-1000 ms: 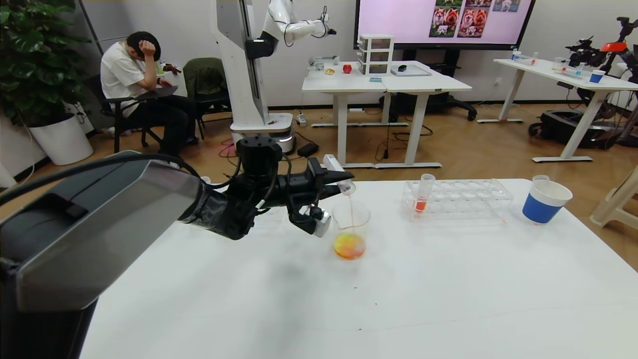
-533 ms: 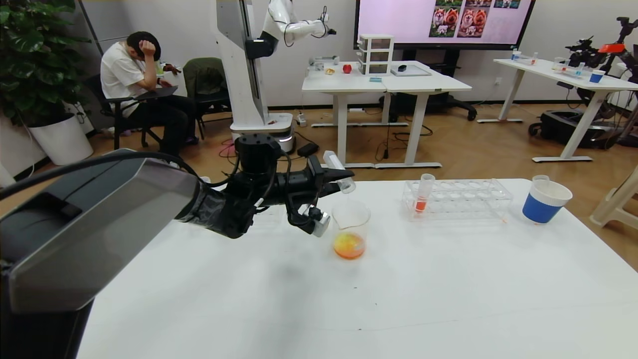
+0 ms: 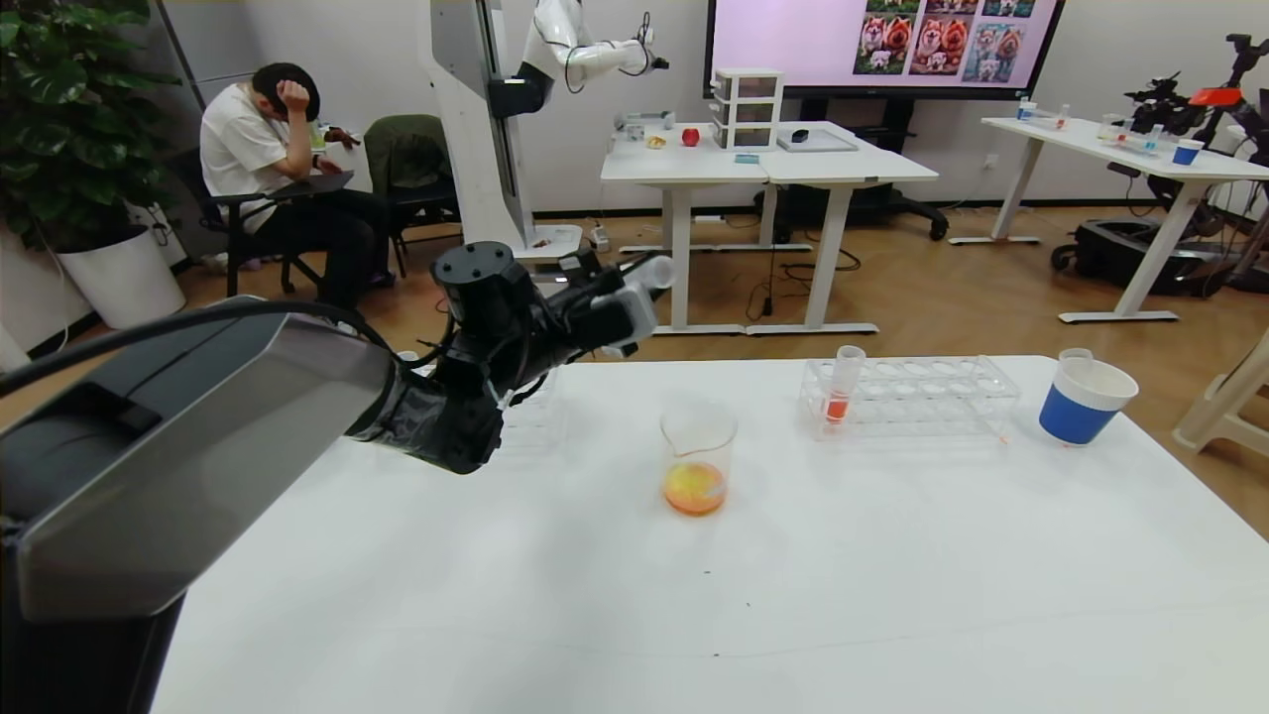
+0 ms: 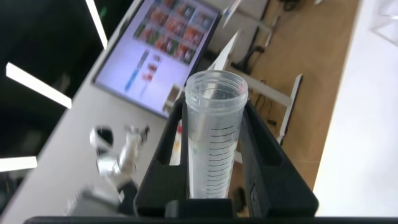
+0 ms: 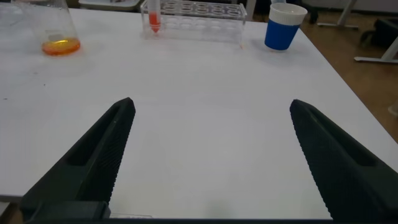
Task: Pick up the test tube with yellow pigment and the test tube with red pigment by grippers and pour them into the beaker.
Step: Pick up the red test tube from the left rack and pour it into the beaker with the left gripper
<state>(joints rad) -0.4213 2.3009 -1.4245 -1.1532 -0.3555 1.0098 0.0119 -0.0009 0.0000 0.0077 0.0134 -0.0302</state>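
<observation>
The left gripper (image 3: 634, 288) sits behind and left of the beaker (image 3: 698, 458), but its fingers are mostly lost behind its own wrist in the head view. The tube it clamps (image 4: 213, 134) is hidden at the base by the gripper's black part in the wrist view — no pigment shows in the part in sight. The right gripper (image 5: 211, 149) shows only two finger ends, its body out of frame. Right of the beaker, a paper cup (image 3: 1083, 399) hides most of a small clear thing behind it — unidentifiable.
</observation>
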